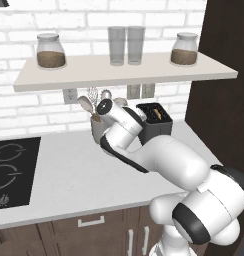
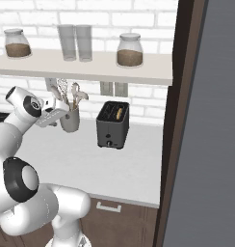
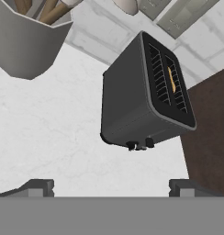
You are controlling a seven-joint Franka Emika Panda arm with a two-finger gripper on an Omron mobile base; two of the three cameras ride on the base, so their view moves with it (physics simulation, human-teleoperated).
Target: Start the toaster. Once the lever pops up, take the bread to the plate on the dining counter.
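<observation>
The black toaster (image 1: 155, 124) (image 2: 112, 126) (image 3: 132, 101) stands at the back of the worktop against the brick wall. A tan slice of bread (image 1: 156, 114) (image 2: 119, 114) (image 3: 171, 79) sits down in one of its slots. On the narrow face I see a dark knob (image 2: 109, 143); small dark tabs (image 3: 139, 145) stick out there, and I cannot pick out the lever among them. My gripper (image 2: 54, 116) (image 3: 111, 187) hangs open and empty in the air, left of the toaster and apart from it. The plate and the dining counter are out of view.
A grey utensil holder (image 1: 96, 131) (image 2: 70, 120) (image 3: 26, 41) stands just left of the toaster, close to my hand. A shelf (image 1: 124, 72) (image 2: 90, 67) with jars and glasses overhangs the spot. A dark cabinet side (image 2: 184, 120) closes off the right; a black hob (image 1: 9, 170) lies left.
</observation>
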